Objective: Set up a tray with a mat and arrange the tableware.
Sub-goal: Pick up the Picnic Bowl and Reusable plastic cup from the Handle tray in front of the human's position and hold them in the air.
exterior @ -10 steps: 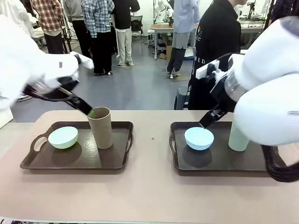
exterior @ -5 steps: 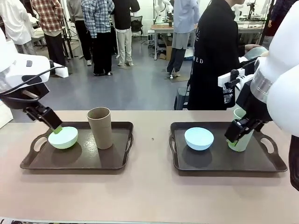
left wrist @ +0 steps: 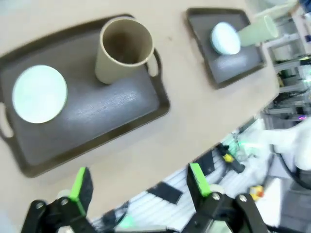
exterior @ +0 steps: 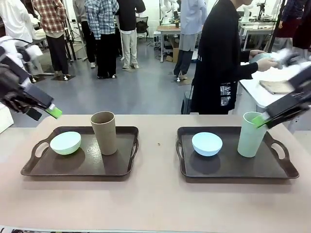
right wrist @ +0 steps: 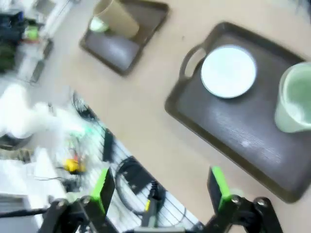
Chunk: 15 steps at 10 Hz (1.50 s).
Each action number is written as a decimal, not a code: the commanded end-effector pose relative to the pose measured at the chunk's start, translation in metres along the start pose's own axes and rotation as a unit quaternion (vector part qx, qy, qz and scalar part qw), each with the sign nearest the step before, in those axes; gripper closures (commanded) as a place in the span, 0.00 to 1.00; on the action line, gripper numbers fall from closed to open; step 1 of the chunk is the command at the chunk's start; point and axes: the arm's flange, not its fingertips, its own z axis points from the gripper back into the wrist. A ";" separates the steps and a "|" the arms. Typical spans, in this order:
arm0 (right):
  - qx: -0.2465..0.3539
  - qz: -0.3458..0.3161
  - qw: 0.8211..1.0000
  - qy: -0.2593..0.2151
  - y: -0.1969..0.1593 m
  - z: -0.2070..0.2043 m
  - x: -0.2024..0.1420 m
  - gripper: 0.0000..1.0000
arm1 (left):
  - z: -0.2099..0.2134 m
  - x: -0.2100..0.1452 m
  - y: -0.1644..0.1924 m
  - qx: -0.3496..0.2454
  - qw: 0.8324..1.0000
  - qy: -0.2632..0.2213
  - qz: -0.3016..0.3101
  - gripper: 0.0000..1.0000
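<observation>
Green left fingers (exterior: 54,112) — off mint bowl (exterior: 65,142)

Beige matte worktop (exterior: 155,204), flat, runs the full width. Two things sit directly on it: left tray (exterior: 73,173), dark brown rectangular plastic with cut-out end handles, and right tray (exterior: 233,178), same make. Both lie flat, side by side, well apart. Tiny dark speck (exterior: 159,144) on the bare strip between them.
</observation>
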 end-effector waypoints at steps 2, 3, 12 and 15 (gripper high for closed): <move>-0.053 0.053 0.996 0.053 0.030 -0.040 0.013 0.00 | -0.009 0.001 -0.023 0.055 0.998 0.001 -0.028 0.00; 0.000 -0.001 1.000 -0.005 -0.005 0.009 -0.006 0.00 | 0.000 0.000 0.003 0.000 1.000 0.000 0.000 0.00; 0.345 -0.156 0.913 -0.152 -0.098 0.043 -0.059 0.00 | 0.000 -0.023 0.109 -0.377 0.902 -0.101 0.186 0.00; 0.345 -0.156 0.913 -0.152 -0.098 0.043 -0.059 0.00 | 0.000 -0.023 0.109 -0.377 0.902 -0.101 0.186 0.00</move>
